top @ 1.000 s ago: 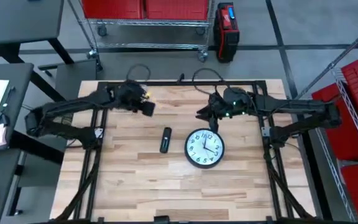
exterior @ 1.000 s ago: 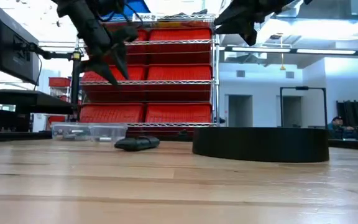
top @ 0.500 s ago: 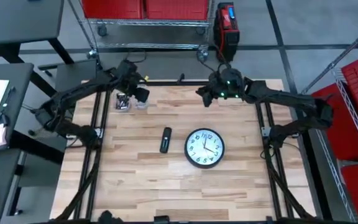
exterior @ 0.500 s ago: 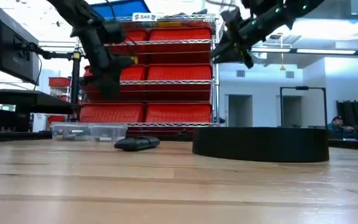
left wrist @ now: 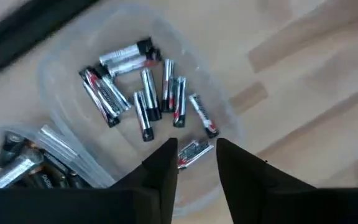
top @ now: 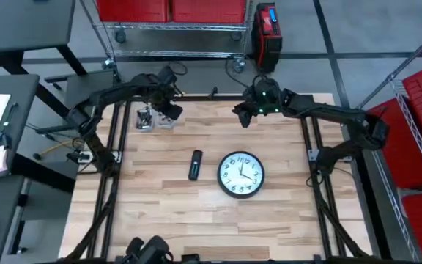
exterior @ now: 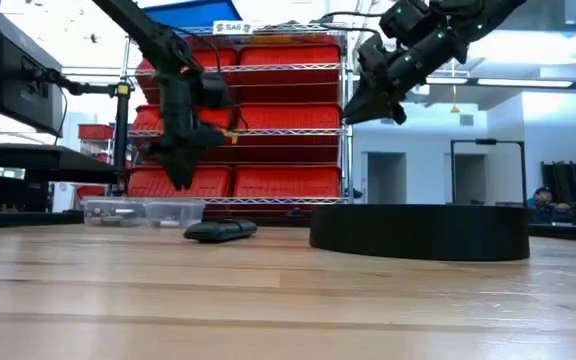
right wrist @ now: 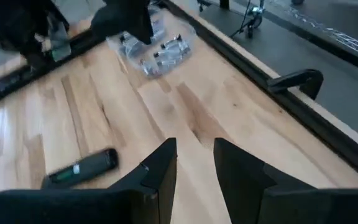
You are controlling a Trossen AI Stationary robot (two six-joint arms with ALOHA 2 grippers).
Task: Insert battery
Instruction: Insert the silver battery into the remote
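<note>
— Two grippers showing in the high view; where is each sitting?

— Left gripper (top: 169, 111) is hanging at upper left of the frame, over the clear plastic two-compartment container (top: 152, 119) by the table's far edge. Right gripper (top: 245, 117) is hovering at upper centre, above bare planks of the pale wooden table (top: 196, 213).

— Jaws?

— Left: fingers (left wrist: 161, 171) are standing a narrow way apart, gripping nothing, just above the loose silver cylindrical batteries (left wrist: 148, 93) lying in one compartment. Right: fingers (right wrist: 160, 171) are likewise parted, carrying nothing.

— Items on the table?

— Slim black remote control (top: 195, 164), lying left of centre, apart from everything. Round black-rimmed white-faced wall clock (top: 241, 174), lying face up just right of it, not touching.

— And the second compartment?

— More batteries are lying there, at lower left of the left wrist view; the count is hard to tell.

— Background, low view?

— Red plastic bins (exterior: 268, 115) are sitting on wire shelving behind the table.
</note>
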